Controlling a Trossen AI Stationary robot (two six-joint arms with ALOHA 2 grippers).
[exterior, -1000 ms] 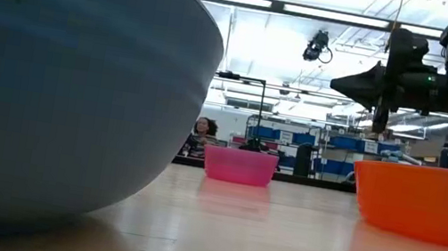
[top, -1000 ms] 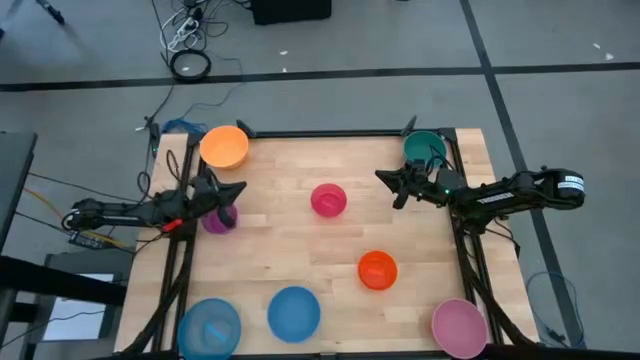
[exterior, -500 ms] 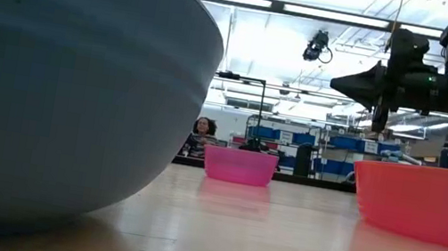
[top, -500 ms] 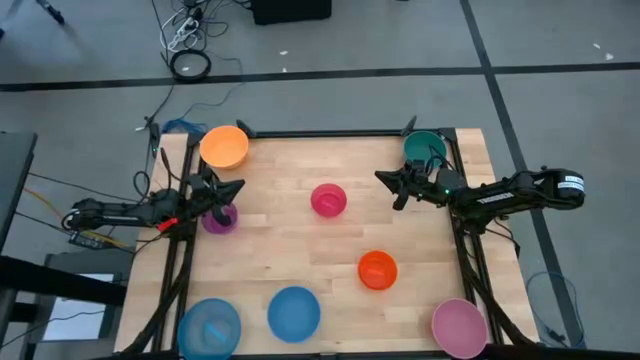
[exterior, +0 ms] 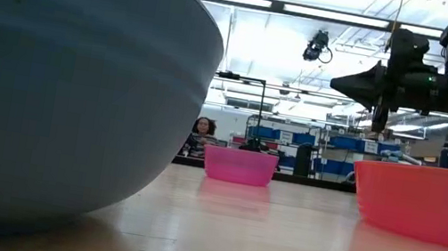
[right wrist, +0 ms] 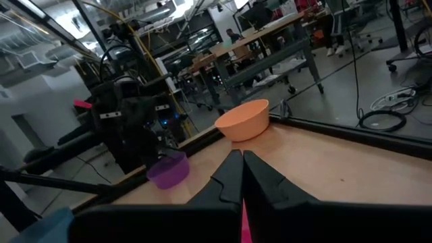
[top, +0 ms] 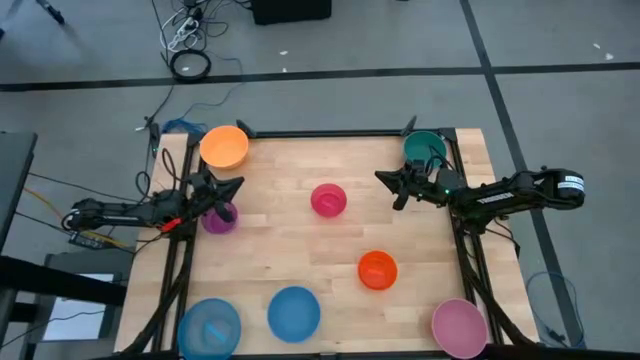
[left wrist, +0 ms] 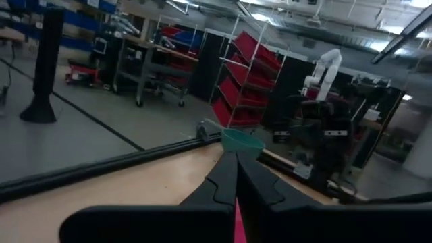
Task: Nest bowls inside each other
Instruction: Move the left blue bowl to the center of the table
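Note:
Eight bowls rest upright on their bases, apart, on the wooden table: yellow-orange (top: 224, 146) far left, green (top: 425, 147) far right, magenta (top: 328, 200) mid-table, purple (top: 218, 217) at the left edge, red-orange (top: 377, 269), two blue (top: 209, 325) (top: 294, 312) near left, pale pink (top: 459, 326) near right. My left gripper (top: 239, 184) is shut above the table by the purple bowl, pointing toward the magenta one. My right gripper (top: 380, 177) is shut, pointing level toward the table's left, beside the green bowl. Neither holds anything.
A black frame (top: 330, 133) rims the table. In the low view a blue bowl (exterior: 51, 80) fills the foreground, and the red-orange bowl (exterior: 424, 202) stands under my right gripper (exterior: 334, 82). Open wood lies between the magenta and red-orange bowls. A person (exterior: 201, 131) sits far behind.
My left gripper has rolled a little about its own pointing line while staying in place. The bowls and my right gripper have kept still.

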